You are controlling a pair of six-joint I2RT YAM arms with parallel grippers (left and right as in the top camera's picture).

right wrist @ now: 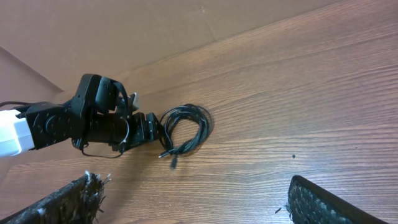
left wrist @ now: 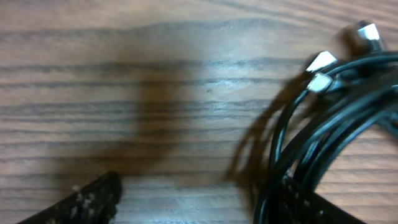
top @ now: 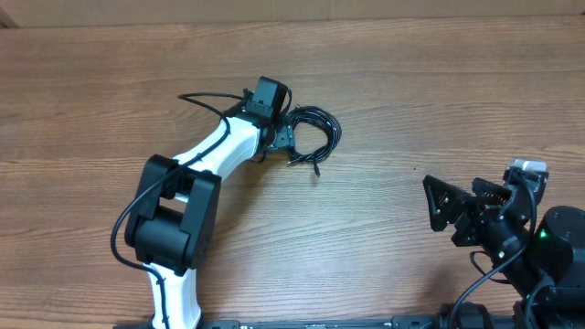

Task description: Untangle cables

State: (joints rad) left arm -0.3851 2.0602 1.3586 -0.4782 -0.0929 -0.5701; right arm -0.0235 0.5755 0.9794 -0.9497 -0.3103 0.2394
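1. Brown wood table (top: 411, 82) fills the view, with a plain brown wall at the far side
2. The cables (top: 313, 135) lie in one small looped bunch near the middle of the table, toward the far side
3. They look thin, soft and light, so I think they will bend, slip and drag each other along when one is pulled
4. Shiny plug tips (left wrist: 321, 61) stick out at one end; just behind a tip looks like the best place to pinch one cord
5. The left gripper (left wrist: 199, 190) is right at the bunch, its fingers wide apart; the cords lie against one finger, but nothing is pinched
6. The right gripper (right wrist: 194, 186) is well apart from the bunch, wide open and holding nothing
7. The left arm's own thick black wire (top: 203, 97) loops close by and could be mixed up with the cords; I see nothing else in the way
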